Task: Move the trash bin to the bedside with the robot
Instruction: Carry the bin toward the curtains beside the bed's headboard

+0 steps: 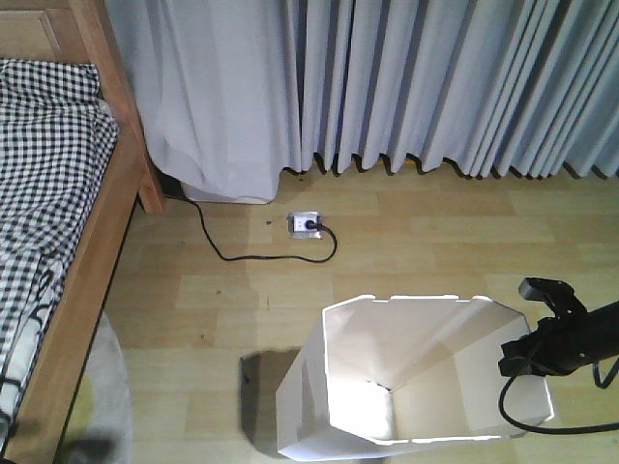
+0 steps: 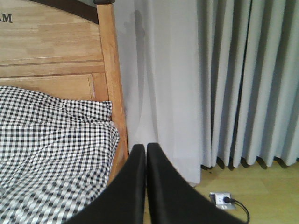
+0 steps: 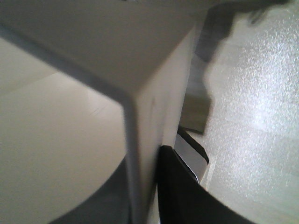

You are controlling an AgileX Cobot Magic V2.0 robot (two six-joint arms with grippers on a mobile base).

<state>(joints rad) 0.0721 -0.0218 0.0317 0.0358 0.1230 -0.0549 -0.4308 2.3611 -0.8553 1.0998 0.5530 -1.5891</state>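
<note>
grip of right gripper (image 3: 142, 163) clamped across trash bin (image 1: 426, 358) wall, one finger inside, one outside; left gripper (image 2: 146, 156) pressed closed, empty, facing bed (image 2: 56, 140).

The pale wood floor (image 1: 435, 232) carries the bed (image 1: 92, 261) at left, a grey rug (image 1: 106, 396) beside it, a socket (image 1: 305, 223) with black cable (image 1: 232, 256), and the bin (image 1: 300, 406) at lower right.

Right end effector (image 3: 140, 179) clamps the thin wall of the trash bin (image 3: 60, 130); floor (image 3: 252, 102) beside.
</note>
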